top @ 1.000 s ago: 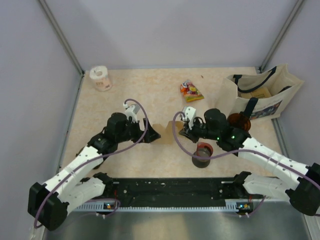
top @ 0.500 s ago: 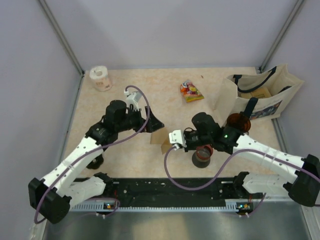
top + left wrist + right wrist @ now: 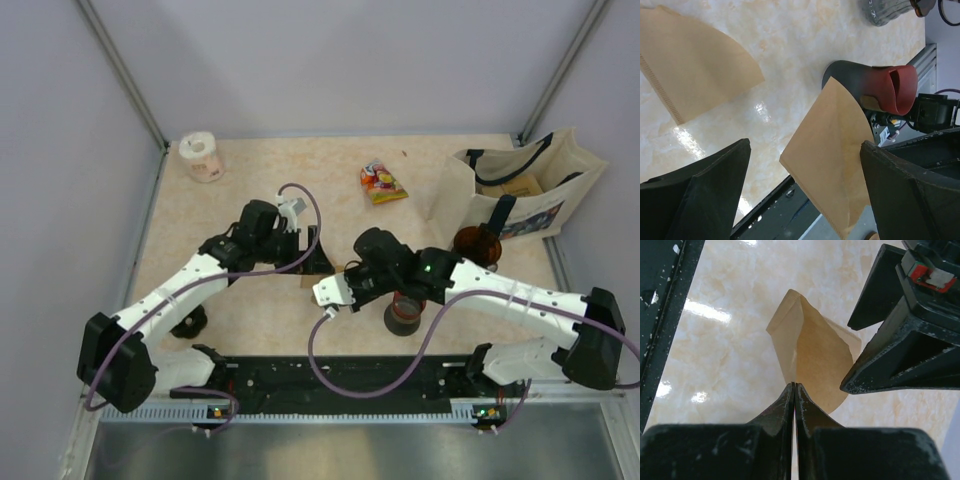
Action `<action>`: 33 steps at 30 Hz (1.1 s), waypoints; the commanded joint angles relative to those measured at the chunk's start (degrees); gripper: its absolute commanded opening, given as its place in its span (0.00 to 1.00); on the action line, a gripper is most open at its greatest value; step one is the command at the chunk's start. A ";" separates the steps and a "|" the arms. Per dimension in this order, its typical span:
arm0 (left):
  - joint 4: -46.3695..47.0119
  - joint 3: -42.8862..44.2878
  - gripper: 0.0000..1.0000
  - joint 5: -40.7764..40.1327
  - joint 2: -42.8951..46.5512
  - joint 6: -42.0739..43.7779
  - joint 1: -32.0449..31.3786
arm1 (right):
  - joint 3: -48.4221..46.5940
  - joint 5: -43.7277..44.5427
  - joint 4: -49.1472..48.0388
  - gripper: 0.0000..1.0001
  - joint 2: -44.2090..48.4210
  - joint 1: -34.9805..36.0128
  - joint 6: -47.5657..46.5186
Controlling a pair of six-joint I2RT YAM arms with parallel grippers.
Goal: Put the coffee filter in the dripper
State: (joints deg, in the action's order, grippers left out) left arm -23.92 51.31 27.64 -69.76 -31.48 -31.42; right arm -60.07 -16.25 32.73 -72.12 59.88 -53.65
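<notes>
Right gripper [image 3: 794, 386] is clamped on the edge of the thin tan paper cone-shaped coffee filter [image 3: 812, 352], held above the table [image 3: 730, 340] between the wide-apart left gripper [image 3: 804, 144] fingers; likely light, floppy, easily creased, so pinch the flat edge gently.

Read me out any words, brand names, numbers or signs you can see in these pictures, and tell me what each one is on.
No text is legible in any view.
snack packet: bright print, too small and blurred to read.
tote bag: dark printed panel on its front, too blurred to read.
</notes>
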 commanded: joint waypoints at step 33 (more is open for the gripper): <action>-2.10 6.61 0.00 -13.13 -2.32 7.93 -2.95 | 3.12 1.31 2.87 0.00 4.09 4.99 5.48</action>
State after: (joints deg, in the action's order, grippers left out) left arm -28.08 55.11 19.05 -75.26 -25.06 -34.50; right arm -57.98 -11.79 35.64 -70.37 64.01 -51.55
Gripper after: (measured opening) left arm 0.012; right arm 0.003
